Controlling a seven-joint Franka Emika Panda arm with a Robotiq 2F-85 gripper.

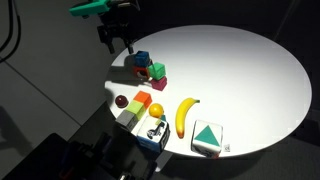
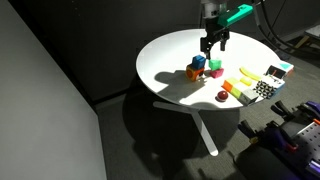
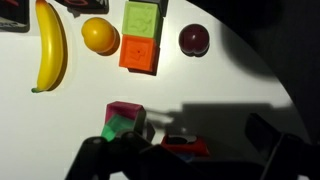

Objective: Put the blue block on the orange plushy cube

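Observation:
The blue block [image 1: 141, 60] sits at the far side of the round table in a cluster with a green block [image 1: 157, 71], a pink block [image 1: 160, 83] and a red block [image 3: 185, 147]. It also shows in an exterior view [image 2: 198, 63]. In the wrist view it is almost hidden. The orange plushy cube [image 3: 139, 53] lies apart, between an orange ball [image 3: 98, 35] and a dark red ball [image 3: 193, 39], and shows in an exterior view [image 1: 143, 98]. My gripper [image 1: 118, 40] hangs open and empty just above the cluster, and in the wrist view [image 3: 187, 152] its fingers straddle the red block.
A banana [image 3: 50, 45] lies beyond the orange ball. A light green block [image 3: 143, 18] touches the orange cube's near side. A blue-and-white box [image 1: 155, 132] and a green-and-white box [image 1: 207, 138] stand near the table edge [image 1: 290, 110].

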